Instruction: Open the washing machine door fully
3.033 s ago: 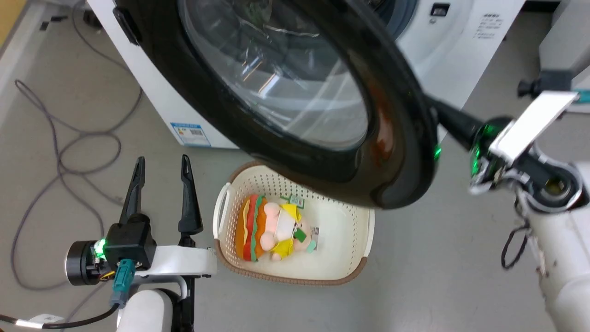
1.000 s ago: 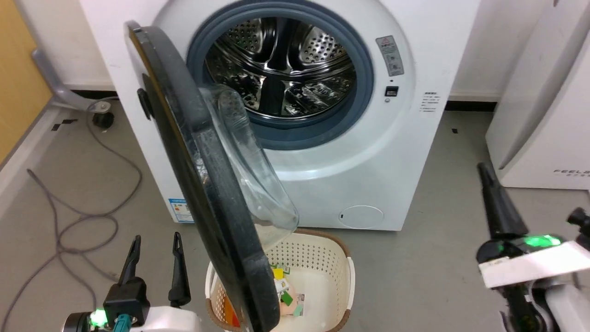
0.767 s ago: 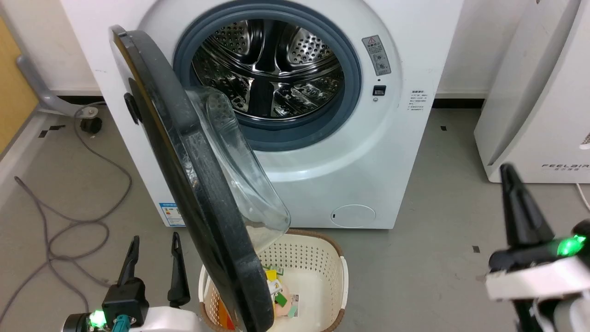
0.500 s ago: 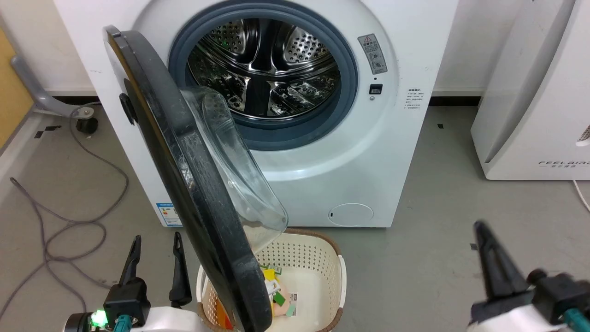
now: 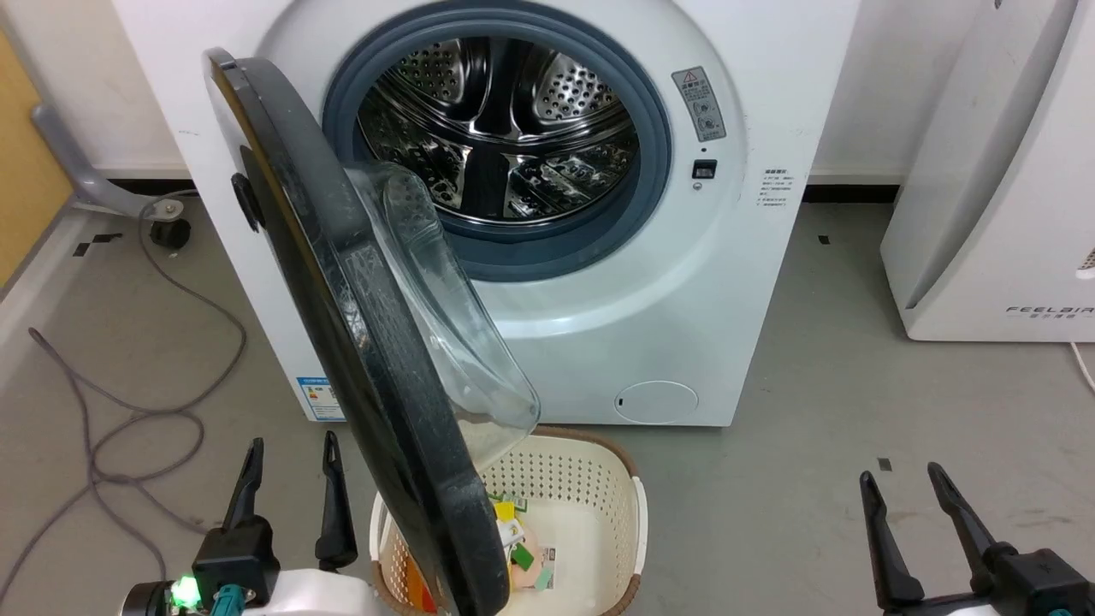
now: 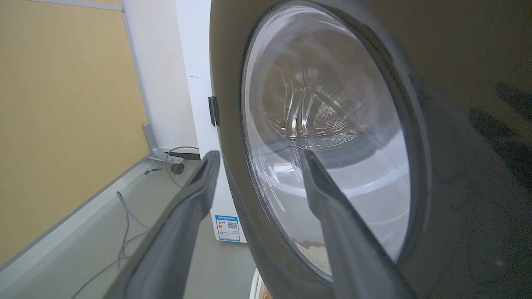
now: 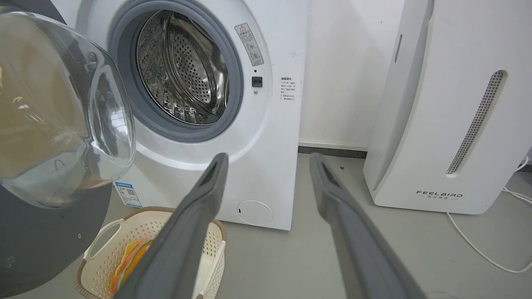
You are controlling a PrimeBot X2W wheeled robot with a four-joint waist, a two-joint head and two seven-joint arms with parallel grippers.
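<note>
The washing machine door [image 5: 334, 342] stood swung well out from the washing machine [image 5: 684, 282], edge-on in the head view, its glass bowl facing the drum. The left tool [image 5: 292, 441] hung just beside the door's outer face, fingers spread, pinching nothing. The right tool [image 5: 901, 472] sat well apart, likewise spread and empty. Below the door stood a basket [image 5: 637, 505] holding what seemed a soft toy.

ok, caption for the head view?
Washing machine door standing open, steel drum exposed; left gripper and right gripper open, low, clear of it.
</note>
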